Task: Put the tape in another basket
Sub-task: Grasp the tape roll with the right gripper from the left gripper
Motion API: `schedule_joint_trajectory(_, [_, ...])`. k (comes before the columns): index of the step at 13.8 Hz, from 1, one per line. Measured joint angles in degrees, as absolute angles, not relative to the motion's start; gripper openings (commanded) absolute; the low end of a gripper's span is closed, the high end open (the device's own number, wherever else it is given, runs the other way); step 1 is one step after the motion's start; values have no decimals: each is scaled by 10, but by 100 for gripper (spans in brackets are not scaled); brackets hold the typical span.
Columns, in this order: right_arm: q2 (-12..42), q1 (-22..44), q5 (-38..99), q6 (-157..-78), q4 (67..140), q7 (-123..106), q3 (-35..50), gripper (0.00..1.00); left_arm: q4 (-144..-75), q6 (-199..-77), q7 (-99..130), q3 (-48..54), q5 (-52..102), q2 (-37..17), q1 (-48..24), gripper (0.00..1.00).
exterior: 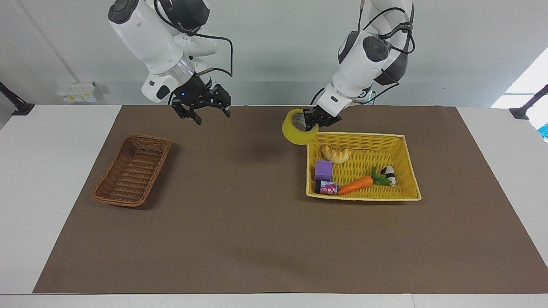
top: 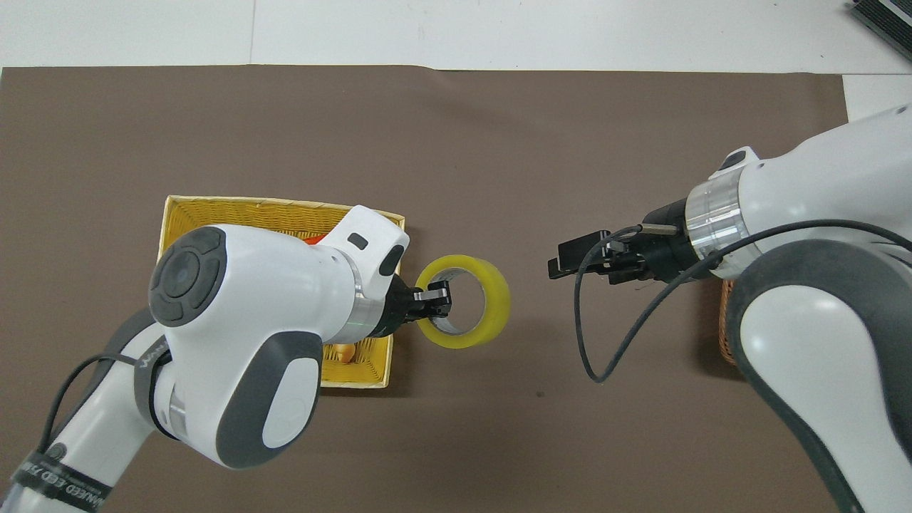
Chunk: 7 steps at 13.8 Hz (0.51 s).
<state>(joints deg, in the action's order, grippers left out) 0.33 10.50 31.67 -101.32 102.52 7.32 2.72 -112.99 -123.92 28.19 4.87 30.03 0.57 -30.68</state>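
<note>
Left hand [exterior: 316, 120] clamped on the rim of the tape [exterior: 296, 132], one finger inside the ring and one outside, roll carried in the air over bare brown mat [exterior: 257, 222] just off the yellow tray basket [exterior: 411, 171] at the corner nearest the robots, toward the right arm's end of the tabletop [exterior: 55, 128]; seen from above, ring hanging off the fingers [top: 436, 295] beside the tray's edge, clear of the rim. Right hand [exterior: 205, 112] up over the mat between tape and basket [exterior: 132, 170], fingers spread wide, nothing held, pointing toward the roll. Small dark wicker basket resting empty at the right arm's end, well apart from the tape. In the yellow tray: croissant [exterior: 336, 154] nearest the robots, purple block [exterior: 323, 170] and small can [exterior: 326, 187] along the side facing the wicker basket, carrot [exterior: 356, 184] beside the can, black-and-white toy [exterior: 389, 173] just beside its green top
</note>
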Motion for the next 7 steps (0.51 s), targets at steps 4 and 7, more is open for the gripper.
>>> schedule_joint_trajectory(4, [4,112,386,-1032,1070,-9,26,100,-1133,-1315,283,49,331,-27,-360,0])
schedule_joint_trajectory(7, [3,97,412,-1032,1089,-70,23,100,-1132,-1338,284,49,354,-34,-374,0])
